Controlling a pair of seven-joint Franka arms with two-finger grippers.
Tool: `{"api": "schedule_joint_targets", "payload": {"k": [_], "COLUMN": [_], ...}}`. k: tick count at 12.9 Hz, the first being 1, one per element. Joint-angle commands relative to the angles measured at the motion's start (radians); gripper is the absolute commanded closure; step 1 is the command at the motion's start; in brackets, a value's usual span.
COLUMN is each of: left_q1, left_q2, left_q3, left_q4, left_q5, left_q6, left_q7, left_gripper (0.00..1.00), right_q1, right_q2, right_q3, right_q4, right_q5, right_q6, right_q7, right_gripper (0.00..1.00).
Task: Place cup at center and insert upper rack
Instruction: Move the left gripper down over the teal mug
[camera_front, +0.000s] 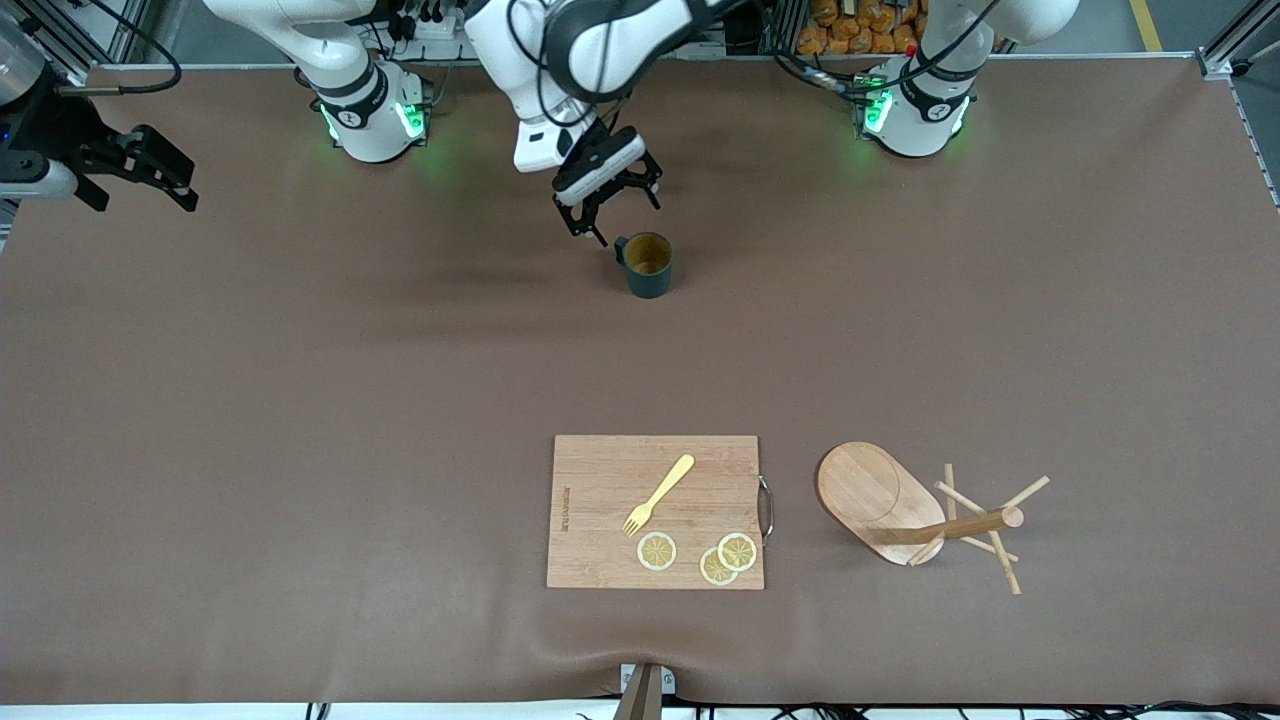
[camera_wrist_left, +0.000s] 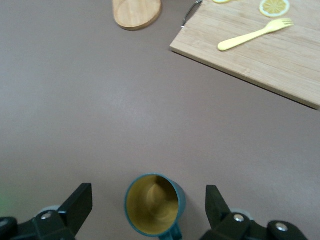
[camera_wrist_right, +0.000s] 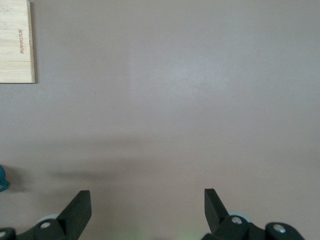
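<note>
Front view is showing the cutting board (camera_front: 655, 512) nearest the camera, with the upper rack (camera_front: 925, 515) standing upright beside it toward the left arm's end, its post rising from its base, top up. Farther from the camera than the board, the cup (camera_front: 648, 265) is standing upright, mouth up. The left gripper (camera_front: 607, 207) is hovering just above it, fingers spread and empty, while the right gripper (camera_front: 150, 168) is waiting, jaws apart, over the right arm's end.

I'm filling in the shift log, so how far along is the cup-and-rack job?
Nothing looks done yet. In hand: the open left gripper hovers by the upright cup, not gripping it. The right gripper waits open at its end of the table. Left: placing the cup, and the upper rack, standing upright beside the cutting board.
</note>
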Motion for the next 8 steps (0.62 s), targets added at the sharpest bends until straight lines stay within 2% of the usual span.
{"api": "schedule_joint_targets", "payload": {"k": [1, 4, 6, 8], "left_q1": [-0.109, -0.192, -0.256, -0.347], "left_q2": [0.106, 0.172, 0.223, 0.275], "left_q3": [0.087, 0.136, 0.169, 0.257], "left_q4": [0.103, 0.128, 0.127, 0.13], "left_q5": [0.024, 0.027, 0.039, 0.044], "left_q6": [-0.026, -0.018, -0.027, -0.027], "left_q7": [-0.114, -0.205, -0.31, -0.396], "left_gripper": [0.0, 0.0, 0.0, 0.0], "right_q1": [-0.01, -0.022, -0.029, -0.033], "right_q2": [0.019, 0.065, 0.111, 0.158], "right_q3": [-0.004, -0.01, -0.01, -0.01], "right_q4": [0.006, 0.011, 0.054, 0.106], "right_q5": [-0.008, -0.006, 0.012, 0.012], "right_q6": [0.001, 0.018, 0.015, 0.007], "right_q7": [0.013, 0.007, 0.018, 0.007], "right_gripper": [0.0, 0.0, 0.0, 0.0]}}
